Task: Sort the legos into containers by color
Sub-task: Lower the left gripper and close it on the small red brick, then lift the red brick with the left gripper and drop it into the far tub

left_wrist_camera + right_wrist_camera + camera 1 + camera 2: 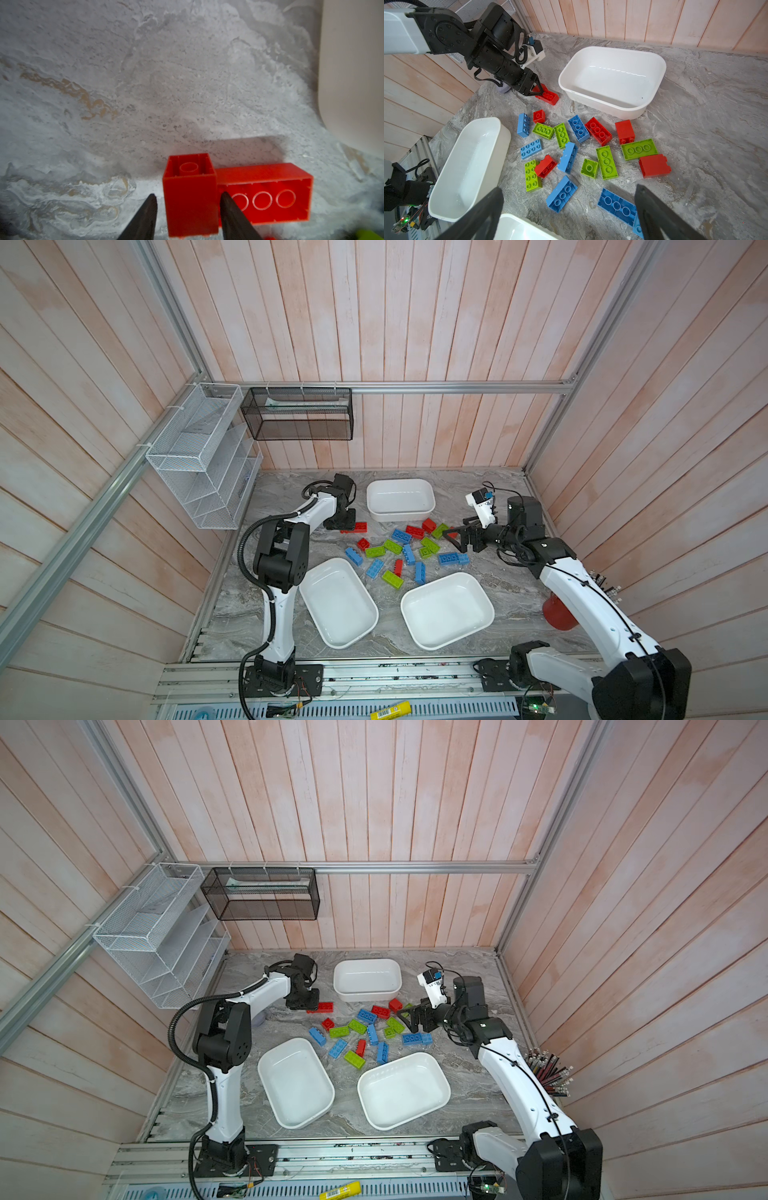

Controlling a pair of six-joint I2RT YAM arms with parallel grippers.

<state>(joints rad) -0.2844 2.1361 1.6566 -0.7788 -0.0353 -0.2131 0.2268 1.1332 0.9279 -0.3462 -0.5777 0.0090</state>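
Red, blue and lime green legos (399,556) lie scattered on the marble table between three empty white containers: a far one (399,497), a near left one (338,603) and a near right one (446,610). My left gripper (188,194) is low at the far left of the pile. Its fingers straddle a small red lego (190,207) beside a long red lego (268,193). One finger touches the small lego, and a thin gap shows at the other. My right gripper (568,188) hovers wide open and empty over the pile's right side, above blue legos (616,204).
A red pencil cup (559,612) stands at the right edge beside my right arm. A white wire basket (199,456) and a black mesh basket (297,414) hang on the walls at the back left. Wooden walls close three sides.
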